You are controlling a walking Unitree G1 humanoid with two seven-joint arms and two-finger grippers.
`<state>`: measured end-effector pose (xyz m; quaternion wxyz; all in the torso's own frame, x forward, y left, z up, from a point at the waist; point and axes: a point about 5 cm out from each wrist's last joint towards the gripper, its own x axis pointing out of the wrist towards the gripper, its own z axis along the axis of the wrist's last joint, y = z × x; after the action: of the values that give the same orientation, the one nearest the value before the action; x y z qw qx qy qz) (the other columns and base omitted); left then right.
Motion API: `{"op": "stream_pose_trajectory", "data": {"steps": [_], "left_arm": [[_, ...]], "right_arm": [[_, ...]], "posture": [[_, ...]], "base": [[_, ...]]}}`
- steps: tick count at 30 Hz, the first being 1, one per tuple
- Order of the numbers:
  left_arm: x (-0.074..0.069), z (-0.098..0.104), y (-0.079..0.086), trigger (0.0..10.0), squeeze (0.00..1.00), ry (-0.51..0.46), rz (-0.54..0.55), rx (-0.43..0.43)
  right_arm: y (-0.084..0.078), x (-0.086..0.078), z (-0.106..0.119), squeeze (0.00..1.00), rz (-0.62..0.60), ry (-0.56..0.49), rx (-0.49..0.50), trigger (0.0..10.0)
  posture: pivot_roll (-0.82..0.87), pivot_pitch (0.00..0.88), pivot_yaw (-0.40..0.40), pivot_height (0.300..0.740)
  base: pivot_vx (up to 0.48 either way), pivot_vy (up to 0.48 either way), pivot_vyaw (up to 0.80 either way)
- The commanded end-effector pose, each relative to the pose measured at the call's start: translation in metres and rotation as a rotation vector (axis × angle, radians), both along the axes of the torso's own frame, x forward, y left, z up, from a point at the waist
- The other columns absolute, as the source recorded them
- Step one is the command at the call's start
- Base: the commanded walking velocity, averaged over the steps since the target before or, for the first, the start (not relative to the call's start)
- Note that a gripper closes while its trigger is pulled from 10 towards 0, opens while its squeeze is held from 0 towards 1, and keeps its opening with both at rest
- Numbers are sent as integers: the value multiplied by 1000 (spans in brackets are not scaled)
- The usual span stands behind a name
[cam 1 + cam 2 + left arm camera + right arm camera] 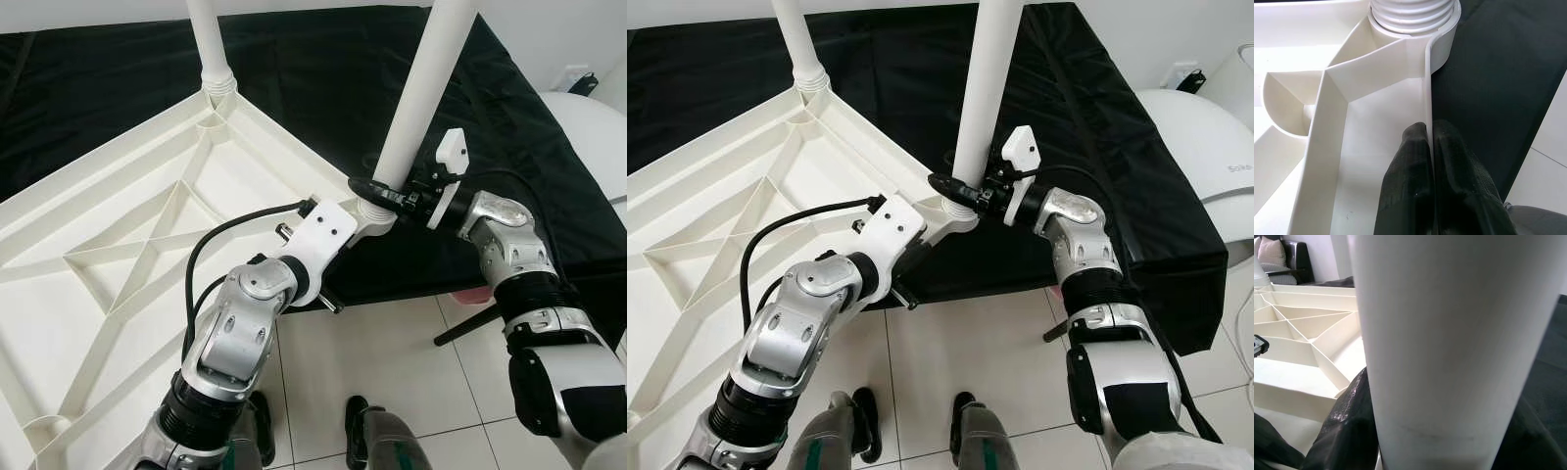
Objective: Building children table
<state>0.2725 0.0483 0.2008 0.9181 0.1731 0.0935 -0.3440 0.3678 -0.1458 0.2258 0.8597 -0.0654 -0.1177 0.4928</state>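
Note:
A white plastic tabletop point(118, 225) lies upside down on a black-covered surface, its ribbed underside facing up. One white leg point(211, 44) stands in the far corner socket. A second white leg point(421, 93) stands tilted in the near right corner socket point(1410, 19). My right gripper point(377, 191) is shut on this leg just above the socket, and the leg's shaft point(1449, 347) looms close between its fingers. My left gripper point(1427, 147) is shut on the tabletop's thin rim point(1427, 88), just short of that same corner.
The black cloth point(323, 69) covers the surface under and behind the tabletop. A white rounded object point(1200, 147) stands at the right. White floor tiles point(392, 362) and my own feet point(355, 431) lie below the near edge.

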Motion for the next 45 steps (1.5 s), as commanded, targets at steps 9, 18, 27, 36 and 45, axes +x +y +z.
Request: {"op": "stream_pose_trajectory", "data": {"steps": [9, 18, 27, 36, 45], "left_arm": [[1, 9, 5, 10000, 0, -86, 92, -10], [1, 8, 4, 10000, 0, -86, 93, -11], [0, 8, 3, 10000, 0, -84, 91, -13], [0, 8, 5, 10000, 0, -79, 99, -14], [1, 9, 6, 10000, 0, -80, 101, -12]], "right_arm": [[4, -14, 2, 0, -1, 11, 113, 10000], [17, -33, -1, 0, -124, 1, 161, 10000], [23, -45, -9, 0, -269, 50, 197, 10000], [32, -53, -20, 0, -625, 116, 267, 10000], [47, -59, -24, 0, -766, 138, 270, 10000]], "posture": [[-110, 219, -10, 740], [-116, 216, -16, 740], [-121, 223, -16, 740], [-124, 236, -14, 740], [-124, 247, -4, 740]], "base": [[0, 0, 0], [0, 0, 0], [0, 0, 0], [0, 0, 0], [0, 0, 0]]}}
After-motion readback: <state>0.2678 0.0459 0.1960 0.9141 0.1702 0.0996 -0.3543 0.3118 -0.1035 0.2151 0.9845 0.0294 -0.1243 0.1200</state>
